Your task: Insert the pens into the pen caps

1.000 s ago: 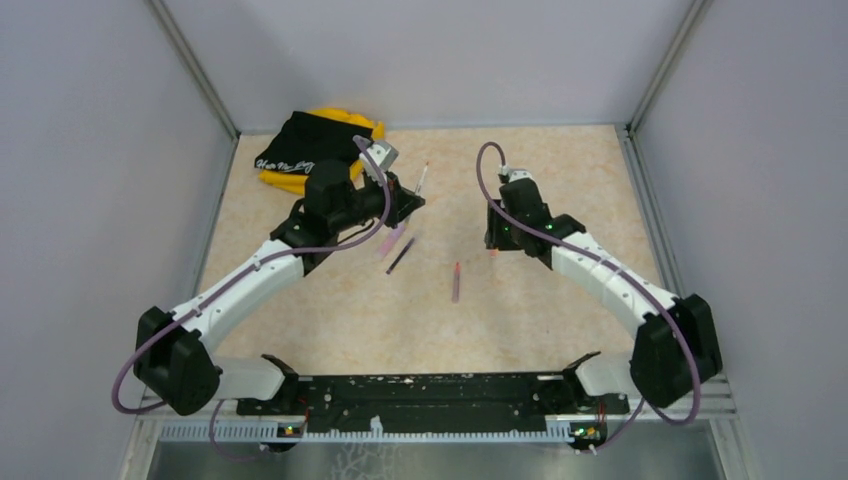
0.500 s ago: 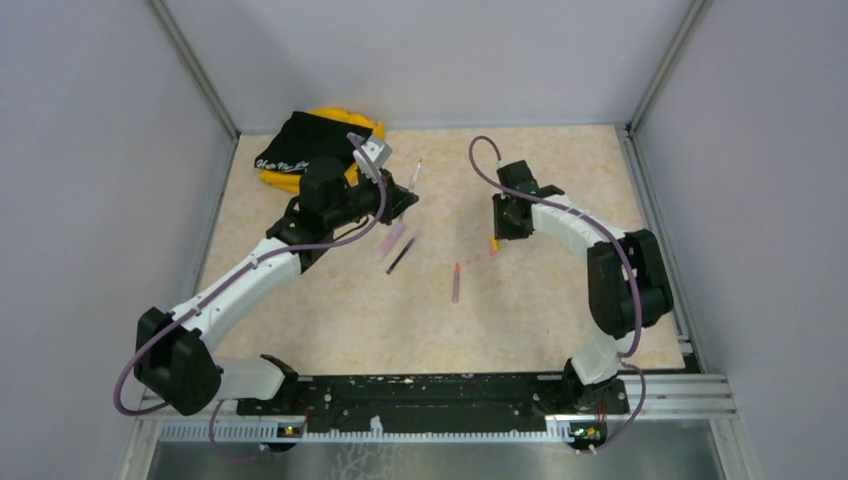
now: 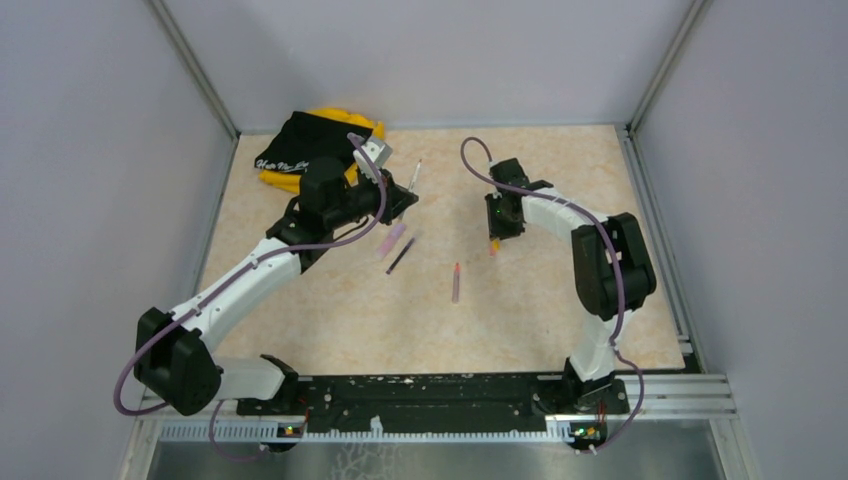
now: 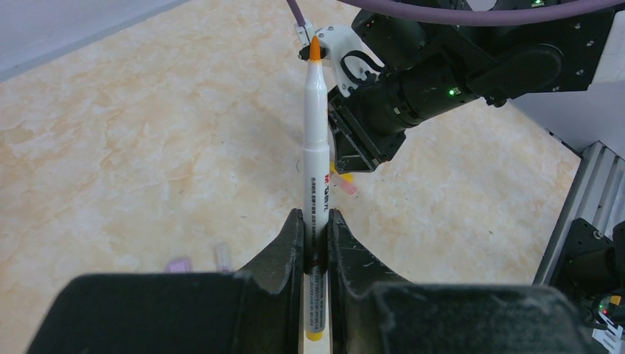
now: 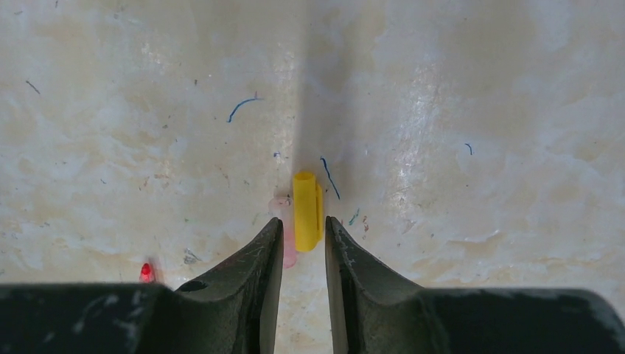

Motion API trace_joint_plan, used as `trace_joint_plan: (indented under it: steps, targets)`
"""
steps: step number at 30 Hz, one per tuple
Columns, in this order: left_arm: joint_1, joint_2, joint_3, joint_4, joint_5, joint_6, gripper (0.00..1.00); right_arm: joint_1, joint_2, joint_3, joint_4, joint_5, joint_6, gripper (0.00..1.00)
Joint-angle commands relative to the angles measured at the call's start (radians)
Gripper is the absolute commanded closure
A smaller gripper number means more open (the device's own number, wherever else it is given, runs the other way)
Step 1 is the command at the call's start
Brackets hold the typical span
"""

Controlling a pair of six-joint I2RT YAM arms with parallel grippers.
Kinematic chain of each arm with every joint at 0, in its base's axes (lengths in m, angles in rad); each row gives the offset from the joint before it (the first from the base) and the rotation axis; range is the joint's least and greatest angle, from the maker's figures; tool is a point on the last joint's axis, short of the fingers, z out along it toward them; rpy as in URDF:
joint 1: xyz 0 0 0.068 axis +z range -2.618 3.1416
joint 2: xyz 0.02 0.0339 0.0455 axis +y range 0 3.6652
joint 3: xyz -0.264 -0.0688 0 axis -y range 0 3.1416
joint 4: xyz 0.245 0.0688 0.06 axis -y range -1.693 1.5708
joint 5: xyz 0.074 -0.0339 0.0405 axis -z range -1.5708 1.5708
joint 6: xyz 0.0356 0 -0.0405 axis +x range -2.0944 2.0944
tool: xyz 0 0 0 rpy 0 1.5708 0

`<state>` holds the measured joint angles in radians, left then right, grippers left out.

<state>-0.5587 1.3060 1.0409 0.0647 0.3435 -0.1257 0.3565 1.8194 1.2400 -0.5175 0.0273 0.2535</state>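
1. Since half a second ago, the right arm is folding tighter, its elbow drawing in from the table's edge, while the left arm is keeping the same pose.
2. The left gripper (image 4: 315, 221) is clamping the white pen (image 4: 317, 140) by its lower barrel and holding it above the table (image 3: 330, 320). Its orange tip is pointing toward the far side of the table, and the print on the barrel is too small to read.
3. The right gripper (image 5: 304, 225) is hanging low over the table, jaws parted narrowly and straddling the near end of the orange-yellow cap (image 5: 307, 210), which is lying flat. Whether the fingers are touching it cannot be told.
4. The pink cap (image 5: 281, 203) is lying just beside the orange-yellow cap, mostly hidden behind one finger.
5. The pinkish-red pen (image 3: 456, 283) is lying between the arms; the right wrist view is cutting off all but its red tip.
6. The black pen (image 3: 401, 255) and the lilac cap (image 3: 390, 238) are lying side by side near the left gripper.
7. A black-and-yellow bundle (image 3: 310, 145) is sitting in the far left corner, too indistinct to identify.
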Motion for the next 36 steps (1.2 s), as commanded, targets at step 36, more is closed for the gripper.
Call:
trace_joint_plan:
  steps: [36]
  targets:
    - [0.012, -0.014, 0.011, -0.003, 0.024, 0.011, 1.00, -0.005, 0.046, -0.001, 0.005, -0.010, -0.043, 0.86]
